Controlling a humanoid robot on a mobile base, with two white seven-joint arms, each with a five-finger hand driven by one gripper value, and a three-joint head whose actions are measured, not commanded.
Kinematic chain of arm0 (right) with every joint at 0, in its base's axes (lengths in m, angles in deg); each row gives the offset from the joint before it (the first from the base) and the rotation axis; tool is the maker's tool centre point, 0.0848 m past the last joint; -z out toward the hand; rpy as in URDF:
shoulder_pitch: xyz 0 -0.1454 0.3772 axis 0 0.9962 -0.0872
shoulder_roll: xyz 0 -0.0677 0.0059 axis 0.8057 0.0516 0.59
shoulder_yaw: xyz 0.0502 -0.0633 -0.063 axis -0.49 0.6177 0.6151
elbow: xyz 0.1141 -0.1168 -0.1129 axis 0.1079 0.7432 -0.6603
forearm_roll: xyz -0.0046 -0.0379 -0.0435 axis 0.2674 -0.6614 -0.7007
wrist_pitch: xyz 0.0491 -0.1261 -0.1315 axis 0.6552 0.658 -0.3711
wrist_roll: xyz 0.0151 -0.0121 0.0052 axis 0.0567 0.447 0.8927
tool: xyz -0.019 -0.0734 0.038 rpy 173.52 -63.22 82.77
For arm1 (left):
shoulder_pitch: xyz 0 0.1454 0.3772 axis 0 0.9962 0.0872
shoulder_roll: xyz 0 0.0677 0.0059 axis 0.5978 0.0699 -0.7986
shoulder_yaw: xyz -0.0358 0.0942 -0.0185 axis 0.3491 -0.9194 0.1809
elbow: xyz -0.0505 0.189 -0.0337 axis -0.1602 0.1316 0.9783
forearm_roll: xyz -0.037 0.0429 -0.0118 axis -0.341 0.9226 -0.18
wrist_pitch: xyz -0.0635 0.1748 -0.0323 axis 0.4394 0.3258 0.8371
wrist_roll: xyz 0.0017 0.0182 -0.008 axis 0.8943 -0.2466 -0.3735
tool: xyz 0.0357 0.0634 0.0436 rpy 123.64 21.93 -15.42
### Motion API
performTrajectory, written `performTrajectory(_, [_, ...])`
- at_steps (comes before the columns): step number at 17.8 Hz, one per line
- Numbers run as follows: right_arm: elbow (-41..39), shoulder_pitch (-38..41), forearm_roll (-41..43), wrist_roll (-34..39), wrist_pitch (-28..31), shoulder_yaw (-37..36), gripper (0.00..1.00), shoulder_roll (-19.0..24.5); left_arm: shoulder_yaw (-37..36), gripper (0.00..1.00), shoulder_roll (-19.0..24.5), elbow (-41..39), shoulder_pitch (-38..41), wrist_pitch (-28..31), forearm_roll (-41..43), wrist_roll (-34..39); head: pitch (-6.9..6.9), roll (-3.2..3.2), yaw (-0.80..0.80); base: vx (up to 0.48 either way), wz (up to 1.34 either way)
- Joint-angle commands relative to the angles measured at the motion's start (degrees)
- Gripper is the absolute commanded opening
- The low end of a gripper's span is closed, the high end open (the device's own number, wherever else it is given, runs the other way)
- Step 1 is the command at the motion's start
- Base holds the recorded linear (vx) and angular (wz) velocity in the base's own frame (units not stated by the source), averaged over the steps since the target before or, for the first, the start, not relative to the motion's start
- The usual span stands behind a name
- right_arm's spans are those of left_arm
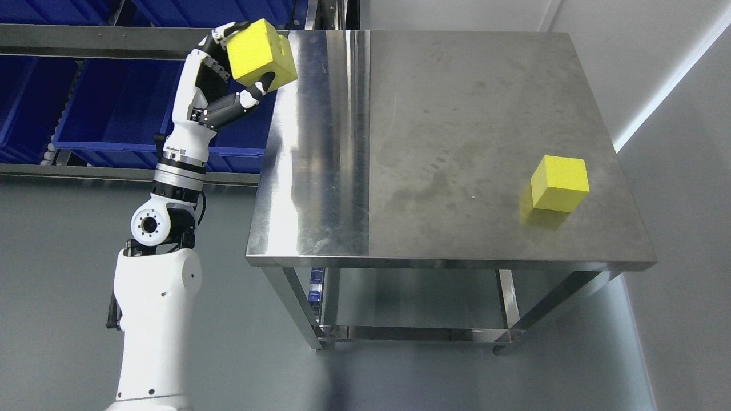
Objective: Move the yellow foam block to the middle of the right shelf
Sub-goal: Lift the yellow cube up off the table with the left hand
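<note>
Your left hand [228,74] is clamped on a yellow foam block [261,54], fingers wrapped around it, lifted clear just off the table's [434,142] far left corner, over the blue bins [114,103]. A second yellow block [559,184] sits near the table's right edge, untouched.

White left arm [157,319], black-jointed fingers [225,108], seemingly.

the left arm rises from the lower left, just beside the table's [320,171] left edge, forearm upright, wrist bent slightly toward the table. the left hand [231,68] sits past the table's far left corner, fingers [251,97] curled around a yellow foam block [260,54].
</note>
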Motion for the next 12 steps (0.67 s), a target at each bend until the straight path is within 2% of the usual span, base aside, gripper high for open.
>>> performTrajectory(1, [-1.0, -0.1, 0.1, 0.0, 0.0, 0.0, 1.00, -1.0, 3.8, 0.29, -1.1, -0.5, 1.8, -0.9, -1.7, 2.0, 0.00, 0.00, 0.00, -0.014, 0.00])
performTrajectory(8, [-1.0, -0.1, 0.1, 0.0, 0.0, 0.0, 1.00, -1.0, 3.9, 0.44, -1.1, -0.5, 3.9, -0.2, -1.7, 2.1, 0.00, 0.00, 0.00, -0.109, 0.03])
performTrajectory(12, [-1.0, -0.1, 0.1, 0.0, 0.0, 0.0, 1.00, -1.0, 3.8, 0.46, -1.1, -0.4, 3.9, -0.1, -1.6, 2.1, 0.00, 0.00, 0.00, -0.195, 0.25])
